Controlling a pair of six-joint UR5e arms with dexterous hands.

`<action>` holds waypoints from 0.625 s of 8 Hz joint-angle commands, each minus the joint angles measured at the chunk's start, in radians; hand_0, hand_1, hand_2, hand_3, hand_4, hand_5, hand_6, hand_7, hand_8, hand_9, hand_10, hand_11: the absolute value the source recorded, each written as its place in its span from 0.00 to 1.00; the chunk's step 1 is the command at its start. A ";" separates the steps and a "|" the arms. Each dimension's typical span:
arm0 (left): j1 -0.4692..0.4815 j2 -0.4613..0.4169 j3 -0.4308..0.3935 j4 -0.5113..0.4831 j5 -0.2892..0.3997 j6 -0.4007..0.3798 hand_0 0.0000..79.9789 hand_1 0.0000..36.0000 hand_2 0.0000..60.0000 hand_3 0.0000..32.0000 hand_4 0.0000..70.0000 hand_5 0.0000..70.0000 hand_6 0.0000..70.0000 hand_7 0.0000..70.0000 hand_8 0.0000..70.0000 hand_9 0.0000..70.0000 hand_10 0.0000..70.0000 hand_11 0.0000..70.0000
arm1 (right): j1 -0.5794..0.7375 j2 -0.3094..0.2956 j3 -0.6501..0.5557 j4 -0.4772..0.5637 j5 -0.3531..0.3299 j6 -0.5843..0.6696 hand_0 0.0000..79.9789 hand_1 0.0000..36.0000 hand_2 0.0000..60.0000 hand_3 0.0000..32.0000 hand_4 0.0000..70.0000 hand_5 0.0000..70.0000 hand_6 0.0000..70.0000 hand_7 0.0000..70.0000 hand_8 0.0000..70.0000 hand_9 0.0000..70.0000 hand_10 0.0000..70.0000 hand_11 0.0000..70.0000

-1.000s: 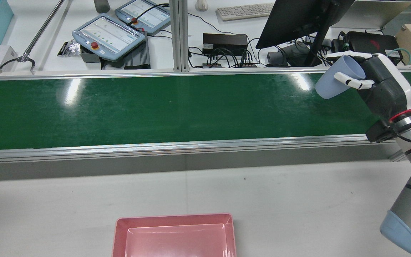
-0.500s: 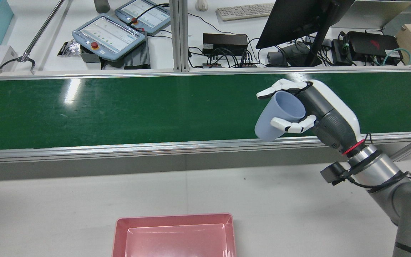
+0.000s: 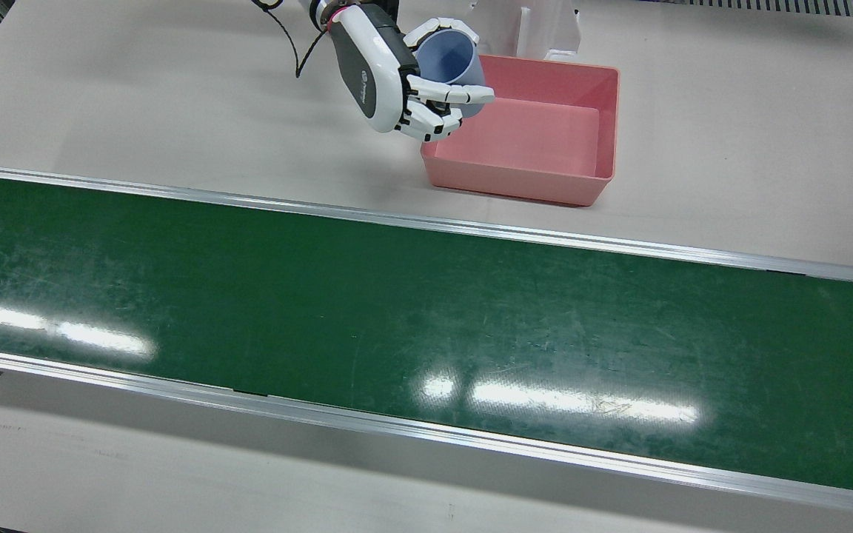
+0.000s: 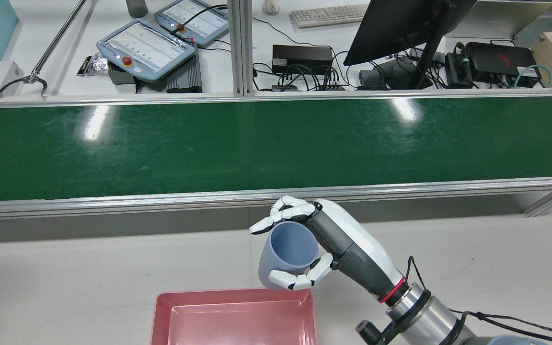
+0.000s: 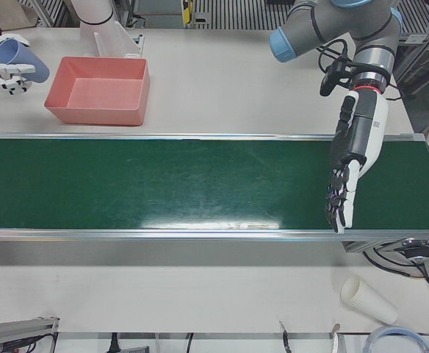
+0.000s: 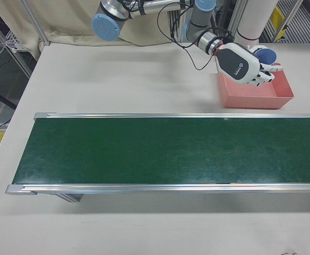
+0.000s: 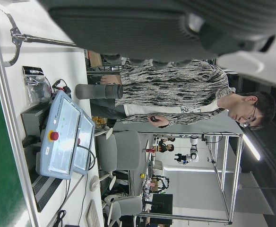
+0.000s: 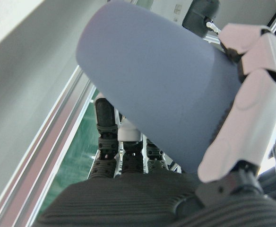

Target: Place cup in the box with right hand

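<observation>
My right hand (image 4: 304, 254) clamped around the blue cup (image 4: 286, 254), tilted, over the pink box (image 4: 235, 316) rim, left hand (image 5: 344, 187) idle, fingers apart

The table (image 3: 138, 89) has a pale, off-white top. A long green belt (image 3: 397, 318) with silver metal rails runs across it from one side to the other, and bright light reflects on the belt. On the robot's side of the belt a pink box (image 3: 537, 129) stands directly on the table top, near the pedestals, and its inside is bare. On the operators' side, close to the table's edge, a stack of white paper cups (image 5: 367, 300) lies on its side.
</observation>
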 commanded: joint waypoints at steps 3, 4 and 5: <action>0.000 0.000 0.000 0.000 0.000 -0.001 0.00 0.00 0.00 0.00 0.00 0.00 0.00 0.00 0.00 0.00 0.00 0.00 | -0.137 0.037 -0.009 0.033 0.071 -0.094 0.58 0.27 0.00 0.00 0.00 0.04 0.03 0.06 0.00 0.00 0.00 0.00; 0.000 0.000 0.000 0.001 0.000 -0.001 0.00 0.00 0.00 0.00 0.00 0.00 0.00 0.00 0.00 0.00 0.00 0.00 | -0.140 0.040 -0.009 0.033 0.064 -0.093 0.58 0.27 0.00 0.00 0.00 0.04 0.01 0.00 0.00 0.00 0.00 0.00; 0.000 0.000 0.001 0.001 0.000 0.000 0.00 0.00 0.00 0.00 0.00 0.00 0.00 0.00 0.00 0.00 0.00 0.00 | -0.140 0.038 -0.007 0.032 0.061 -0.091 0.58 0.27 0.00 0.00 0.00 0.04 0.01 0.00 0.00 0.00 0.00 0.00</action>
